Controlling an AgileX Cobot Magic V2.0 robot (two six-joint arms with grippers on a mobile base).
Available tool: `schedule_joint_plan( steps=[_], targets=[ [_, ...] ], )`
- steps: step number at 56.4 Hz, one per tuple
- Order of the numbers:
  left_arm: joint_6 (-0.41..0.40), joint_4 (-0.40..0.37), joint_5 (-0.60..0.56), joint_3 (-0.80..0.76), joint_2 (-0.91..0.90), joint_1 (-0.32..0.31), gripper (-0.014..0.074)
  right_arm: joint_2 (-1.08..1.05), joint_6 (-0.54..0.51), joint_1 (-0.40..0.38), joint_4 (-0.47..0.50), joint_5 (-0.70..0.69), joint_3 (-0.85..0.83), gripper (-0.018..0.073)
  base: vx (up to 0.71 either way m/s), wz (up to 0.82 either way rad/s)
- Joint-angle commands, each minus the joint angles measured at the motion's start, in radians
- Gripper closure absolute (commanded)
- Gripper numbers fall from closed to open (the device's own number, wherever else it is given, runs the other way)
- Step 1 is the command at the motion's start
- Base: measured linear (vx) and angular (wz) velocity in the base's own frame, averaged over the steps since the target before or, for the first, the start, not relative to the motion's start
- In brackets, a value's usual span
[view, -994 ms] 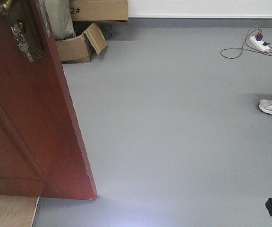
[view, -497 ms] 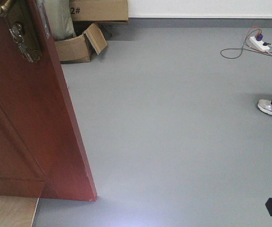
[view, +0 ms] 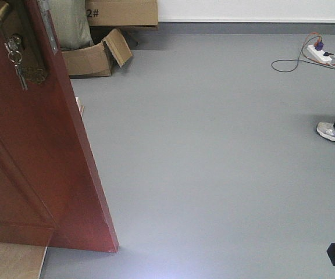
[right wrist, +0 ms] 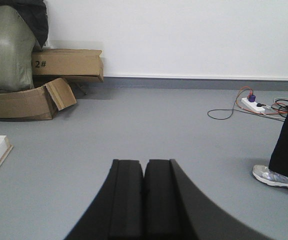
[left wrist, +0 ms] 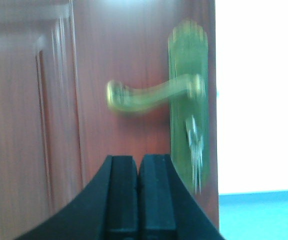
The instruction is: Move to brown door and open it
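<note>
Wide bare floor (view: 214, 163) right of the door (view: 34, 157) edge. Blocked at far left corner by boxes (view: 92, 55); along right edge by a power strip (view: 320, 53), cables, and a shoe (view: 334, 132).

Glossy reddish-brown door (view: 34, 151) at far left, ajar, brass handle (left wrist: 149, 96) level, keys (view: 16, 61) dangling below

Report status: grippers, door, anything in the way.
Left gripper shut, empty, short of the brass handle. Right gripper shut, empty. Brown door ajar, keys hanging. Person's shoe at right, floor ahead open.
</note>
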Motion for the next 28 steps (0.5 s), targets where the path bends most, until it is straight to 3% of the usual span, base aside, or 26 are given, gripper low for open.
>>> schedule_joint_plan(
  steps=[1, 4, 7, 18, 28],
  targets=[
    [-0.005, -0.008, -0.086, 0.055, -0.062, -0.007, 0.0603, -0.010, -0.005, 0.001, -0.006, -0.082, 0.004, 0.0559, 0.00, 0.00],
    [-0.009, -0.008, -0.079, 0.096, -0.106, -0.007, 0.0603, -0.010, -0.005, 0.001, -0.006, -0.082, 0.004, 0.0559, 0.00, 0.00],
    [-0.009, -0.008, 0.016, 0.090, -0.127, -0.007, 0.0603, -0.010, -0.005, 0.001, -0.006, -0.082, 0.004, 0.0559, 0.00, 0.00],
    [-0.010, -0.007, 0.172, 0.090, -0.121, 0.037, 0.0603, -0.010, -0.005, 0.001, -0.006, -0.082, 0.004, 0.0559, 0.00, 0.00],
    [-0.010, -0.007, 0.198, 0.090, -0.121, 0.037, 0.0603, -0.010, -0.005, 0.001, -0.006, -0.082, 0.004, 0.0559, 0.00, 0.00]
  ],
)
